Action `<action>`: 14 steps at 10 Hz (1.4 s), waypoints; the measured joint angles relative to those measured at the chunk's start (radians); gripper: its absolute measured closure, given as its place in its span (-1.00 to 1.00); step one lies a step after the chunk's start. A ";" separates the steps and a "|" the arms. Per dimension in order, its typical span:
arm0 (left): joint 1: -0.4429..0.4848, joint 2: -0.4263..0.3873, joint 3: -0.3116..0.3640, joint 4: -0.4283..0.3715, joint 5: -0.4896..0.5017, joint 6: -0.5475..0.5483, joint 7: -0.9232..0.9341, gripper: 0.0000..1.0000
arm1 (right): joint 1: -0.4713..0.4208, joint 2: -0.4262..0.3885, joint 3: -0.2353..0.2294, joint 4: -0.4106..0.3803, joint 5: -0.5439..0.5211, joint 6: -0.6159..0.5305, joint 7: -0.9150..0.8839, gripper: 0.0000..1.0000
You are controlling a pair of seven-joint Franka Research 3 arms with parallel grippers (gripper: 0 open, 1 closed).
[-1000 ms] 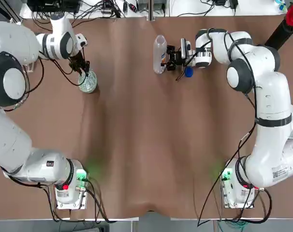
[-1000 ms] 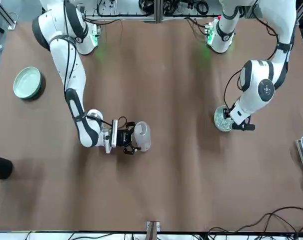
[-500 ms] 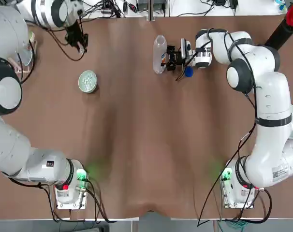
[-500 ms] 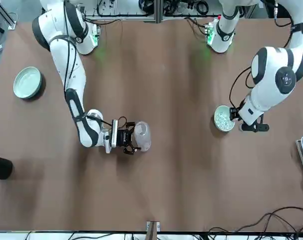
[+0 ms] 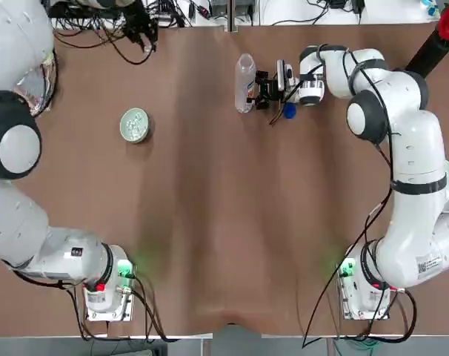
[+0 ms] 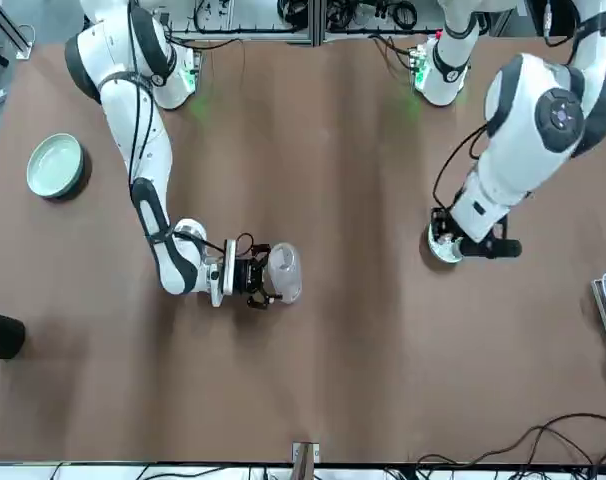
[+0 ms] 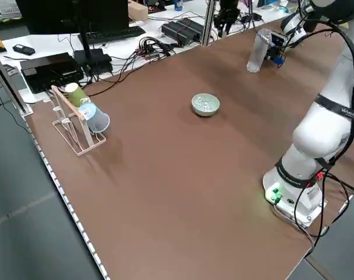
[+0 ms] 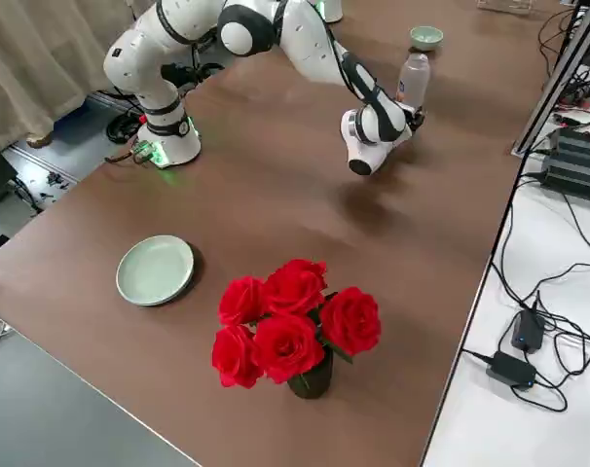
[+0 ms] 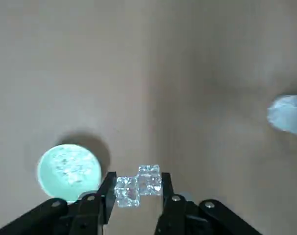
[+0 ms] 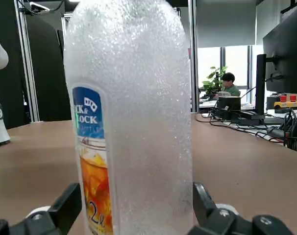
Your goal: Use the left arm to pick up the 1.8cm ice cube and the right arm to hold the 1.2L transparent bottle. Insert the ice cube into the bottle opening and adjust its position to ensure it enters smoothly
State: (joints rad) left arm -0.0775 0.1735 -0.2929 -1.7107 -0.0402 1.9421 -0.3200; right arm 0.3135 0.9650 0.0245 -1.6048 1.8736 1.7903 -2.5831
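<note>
Two ice cubes pinched in raised left claw (image 9: 137,188), pointing down.

Two robot arms are counted at the table. One bottle (image 5: 244,81) is recorded, standing upright, and one blue cap (image 5: 288,111) beside it. Two ice cubes (image 9: 138,185) are seen side by side between the fingers of the left gripper (image 9: 137,188). One small green dish (image 5: 135,124) holding further cubes, too small to be counted, is noted. One larger pale green plate (image 8: 156,269) is present. One vase of red roses (image 8: 295,327) is recorded, five blooms being visible. One rack (image 7: 75,125) bearing two cups is found.
</note>
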 joint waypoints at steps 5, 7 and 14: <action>-0.207 0.191 -0.038 0.253 -0.016 0.002 -0.347 0.18 | 0.000 0.001 0.000 0.002 0.004 0.000 -0.005 -1.00; -0.301 0.309 -0.025 0.384 -0.016 0.014 -0.465 0.18 | 0.000 0.002 0.000 0.002 0.005 0.000 -0.013 -1.00; -0.602 0.515 0.195 0.643 -0.016 0.134 -0.636 0.18 | 0.000 0.002 -0.001 0.003 0.005 0.000 -0.015 -1.00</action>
State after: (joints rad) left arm -0.6794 0.6885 -0.0974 -1.0680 -0.0561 2.0764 -0.9555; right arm 0.3137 0.9672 0.0239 -1.6023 1.8789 1.7906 -2.5981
